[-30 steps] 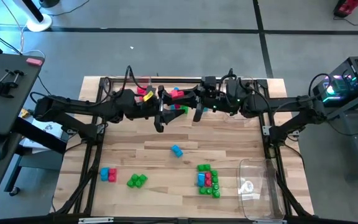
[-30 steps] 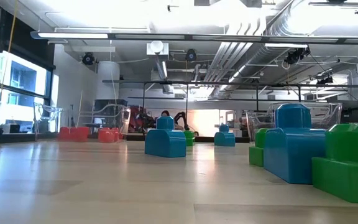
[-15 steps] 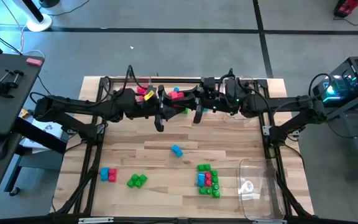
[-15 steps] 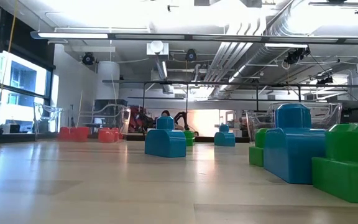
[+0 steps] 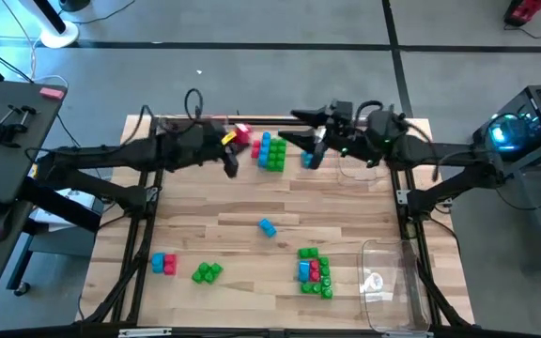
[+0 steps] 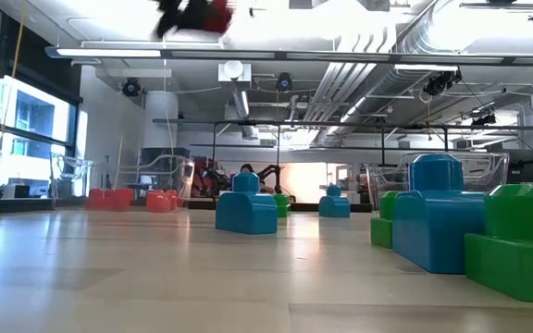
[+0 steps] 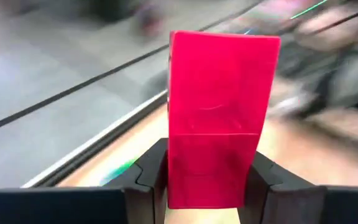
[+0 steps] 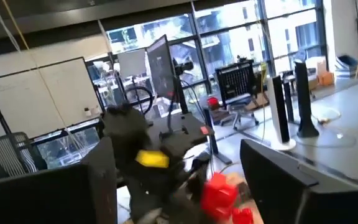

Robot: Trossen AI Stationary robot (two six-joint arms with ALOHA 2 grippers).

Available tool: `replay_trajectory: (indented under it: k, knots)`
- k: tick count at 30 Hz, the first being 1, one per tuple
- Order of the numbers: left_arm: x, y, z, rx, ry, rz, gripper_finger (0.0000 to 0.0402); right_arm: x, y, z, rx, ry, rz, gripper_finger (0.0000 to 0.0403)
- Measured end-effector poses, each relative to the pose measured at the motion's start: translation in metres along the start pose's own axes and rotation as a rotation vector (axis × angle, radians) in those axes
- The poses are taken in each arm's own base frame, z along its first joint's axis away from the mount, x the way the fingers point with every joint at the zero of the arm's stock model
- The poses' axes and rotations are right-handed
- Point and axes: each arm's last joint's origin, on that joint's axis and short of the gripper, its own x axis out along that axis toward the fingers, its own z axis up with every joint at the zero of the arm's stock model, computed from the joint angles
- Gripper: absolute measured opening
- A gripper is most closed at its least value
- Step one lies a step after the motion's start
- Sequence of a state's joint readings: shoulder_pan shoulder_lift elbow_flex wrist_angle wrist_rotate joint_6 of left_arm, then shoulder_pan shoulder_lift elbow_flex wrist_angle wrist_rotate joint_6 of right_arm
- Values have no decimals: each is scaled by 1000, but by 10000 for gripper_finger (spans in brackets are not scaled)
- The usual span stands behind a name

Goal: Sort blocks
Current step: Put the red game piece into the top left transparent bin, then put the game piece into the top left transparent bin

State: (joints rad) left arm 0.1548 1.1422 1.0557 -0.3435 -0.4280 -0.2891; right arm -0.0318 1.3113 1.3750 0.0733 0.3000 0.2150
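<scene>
Fingers (image 7: 151, 177) of left arm clamping smooth glossy red rectangular block (image 7: 219, 118)

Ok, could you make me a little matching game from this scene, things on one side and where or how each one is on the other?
Things:
1. red brick
2. lone blue brick
3. clear tray
4. right gripper

Places or states:
a. open, holding nothing
b. at the table's right edge
c. clamped between the fingers of the left gripper, lifted off the table
d. lying by itself near the middle of the table

Pairs: 1-c, 2-d, 3-b, 4-a
</scene>
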Motion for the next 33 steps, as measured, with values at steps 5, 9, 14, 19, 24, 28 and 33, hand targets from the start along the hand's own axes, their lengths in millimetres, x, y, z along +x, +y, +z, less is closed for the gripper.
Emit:
replay_trajectory:
  k: [5, 9, 14, 19, 24, 28, 33]
  knots:
    - [12, 46, -36, 25, 371, 315, 108, -6, -7, -4, 29, 96, -40, 227]
    - [33, 80, -56, -44, 495, 368, 108, -6, -8, -7, 60, 128, -51, 227]
    - [58, 119, -66, -155, 585, 372, 108, -5, -8, -11, 97, 152, -57, 227]
    - [70, 141, -77, -221, 681, 365, 108, -12, -8, -5, 124, 149, -34, 227]
    - [68, 143, -78, -223, 694, 389, 184, -20, -8, -1, 124, 161, -31, 227]
    - [60, 141, -76, -256, 704, 371, 274, -25, -9, 1, 118, 175, -34, 227]
    - [45, 135, -69, -391, 678, 302, 314, -27, -10, 0, 84, 196, -42, 227]
